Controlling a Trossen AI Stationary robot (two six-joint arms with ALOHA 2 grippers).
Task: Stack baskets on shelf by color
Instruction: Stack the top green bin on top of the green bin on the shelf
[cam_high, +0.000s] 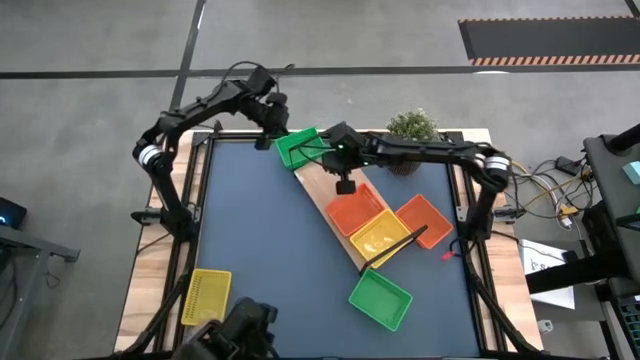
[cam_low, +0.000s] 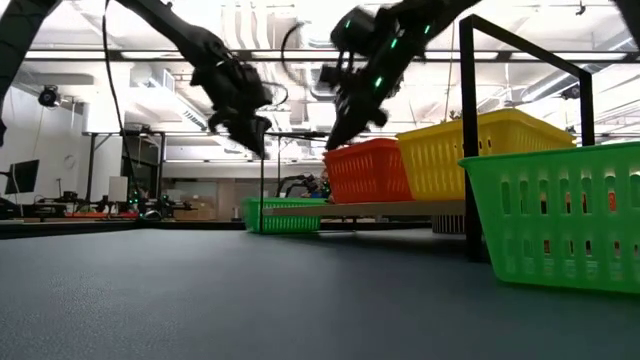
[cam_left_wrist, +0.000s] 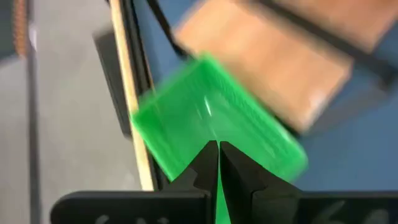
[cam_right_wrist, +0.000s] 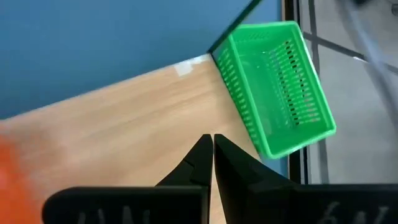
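Hovering w/ closed, empty fingers, the left gripper (cam_high: 270, 137) and right gripper (cam_high: 344, 186) are sitting near the green basket (cam_high: 297, 146) at the tabletop's far edge, beside the shelf (cam_high: 322, 190) end. Risk, imo: closed fingers are pushing it off the edge instead of gripping.

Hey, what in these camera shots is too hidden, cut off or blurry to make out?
- Left wrist view: green basket blurred, mesh unreadable.
- Low view: shelf near end partly hidden by near green basket.
- High view: yellow basket corner covered by a dark arm at the picture's bottom edge.
- Right wrist view: orange basket cut off, blurred.
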